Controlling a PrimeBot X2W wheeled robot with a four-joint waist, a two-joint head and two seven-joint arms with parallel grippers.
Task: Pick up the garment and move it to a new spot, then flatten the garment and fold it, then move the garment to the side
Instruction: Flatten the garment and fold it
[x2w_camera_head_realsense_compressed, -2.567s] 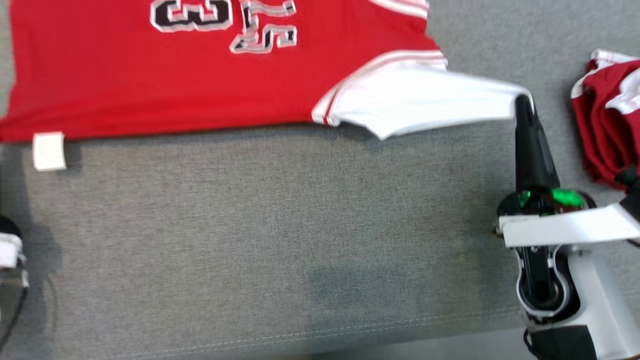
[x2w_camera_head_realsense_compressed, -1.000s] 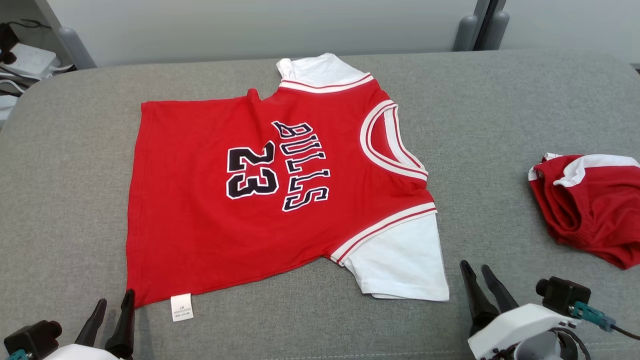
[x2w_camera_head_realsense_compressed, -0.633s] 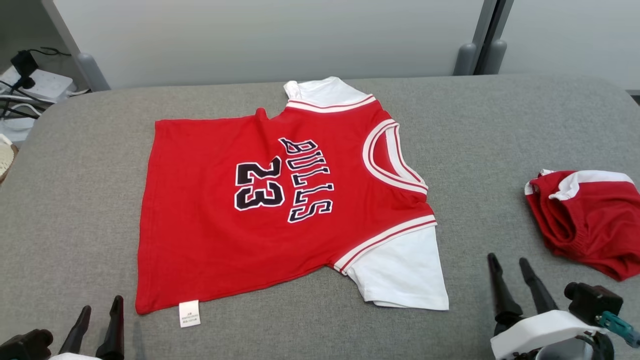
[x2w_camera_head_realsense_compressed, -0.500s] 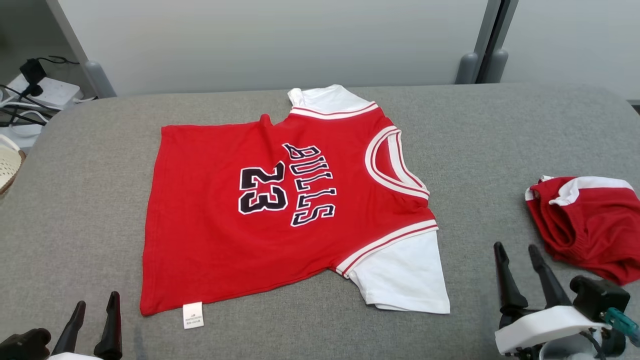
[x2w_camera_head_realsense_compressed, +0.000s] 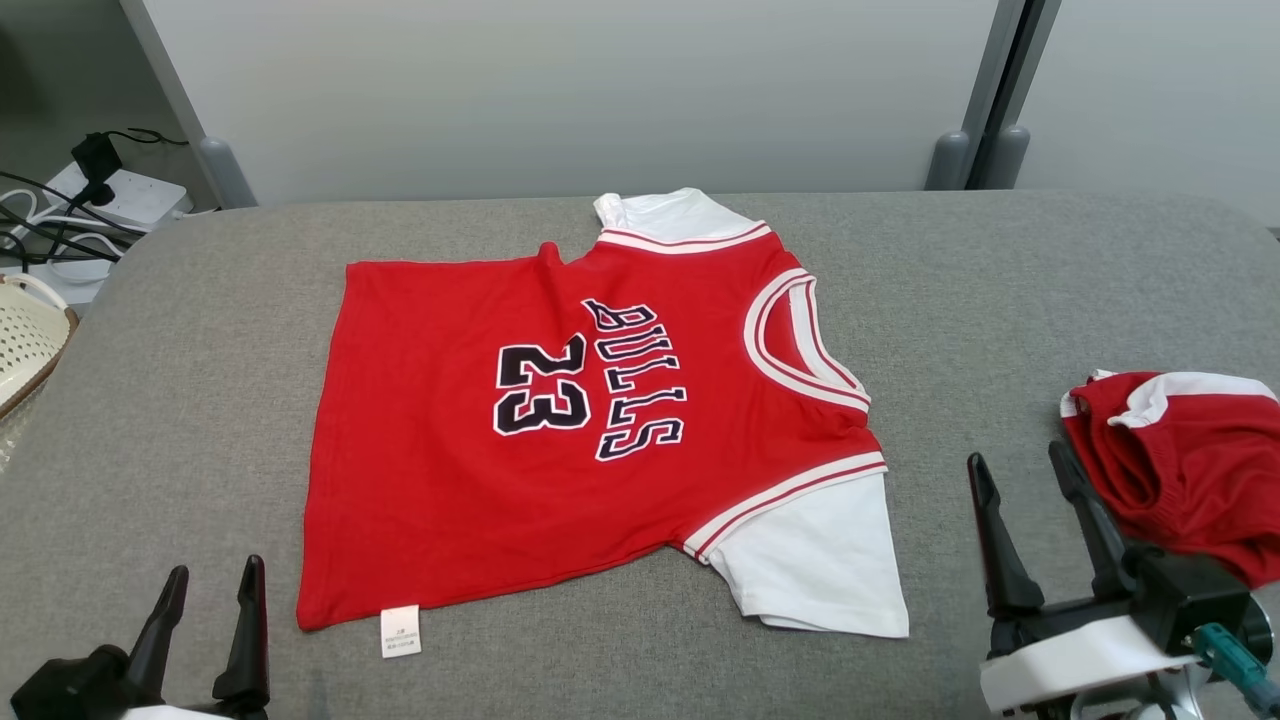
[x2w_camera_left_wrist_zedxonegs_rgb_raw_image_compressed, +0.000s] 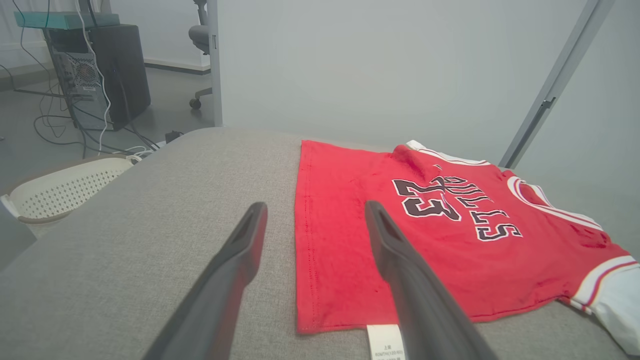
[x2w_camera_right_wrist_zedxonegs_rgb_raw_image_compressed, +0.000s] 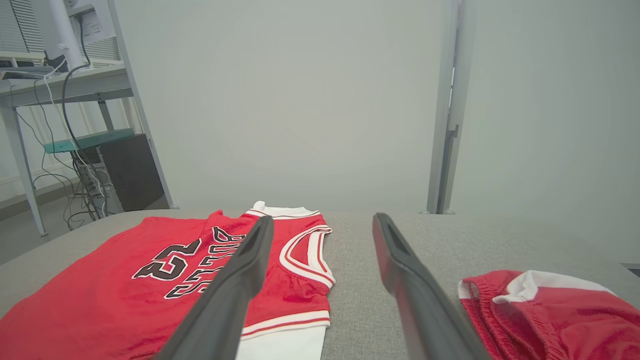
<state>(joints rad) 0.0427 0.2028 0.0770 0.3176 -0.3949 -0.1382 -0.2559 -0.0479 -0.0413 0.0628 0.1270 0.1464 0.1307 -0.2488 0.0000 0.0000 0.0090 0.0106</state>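
The garment (x2w_camera_head_realsense_compressed: 560, 440) is a red jersey with white sleeves and "BULLS 23" in black. It lies spread flat on the grey cushioned surface (x2w_camera_head_realsense_compressed: 1000, 280), neck toward the right, and appears as well in the left wrist view (x2w_camera_left_wrist_zedxonegs_rgb_raw_image_compressed: 425, 240) and the right wrist view (x2w_camera_right_wrist_zedxonegs_rgb_raw_image_compressed: 150, 280). My left gripper (x2w_camera_head_realsense_compressed: 212, 590) is open near the front edge, just left of the jersey's hem corner and white label (x2w_camera_head_realsense_compressed: 400, 630). My right gripper (x2w_camera_head_realsense_compressed: 1022, 470) is open too, to the right of the near white sleeve (x2w_camera_head_realsense_compressed: 820, 560). Neither gripper touches the cloth.
A crumpled red and white garment (x2w_camera_head_realsense_compressed: 1180, 460) lies at the right edge, close to my right gripper. A white perforated basket (x2w_camera_head_realsense_compressed: 25, 340) stands off the left edge. Cables and a power strip (x2w_camera_head_realsense_compressed: 110, 190) lie on the floor at the back left. A grey wall rises behind.
Both grippers have let go of the jersey and opened wide, drawn back toward the front edge. The camera has tilted up, so the whole jersey now lies flat in view.
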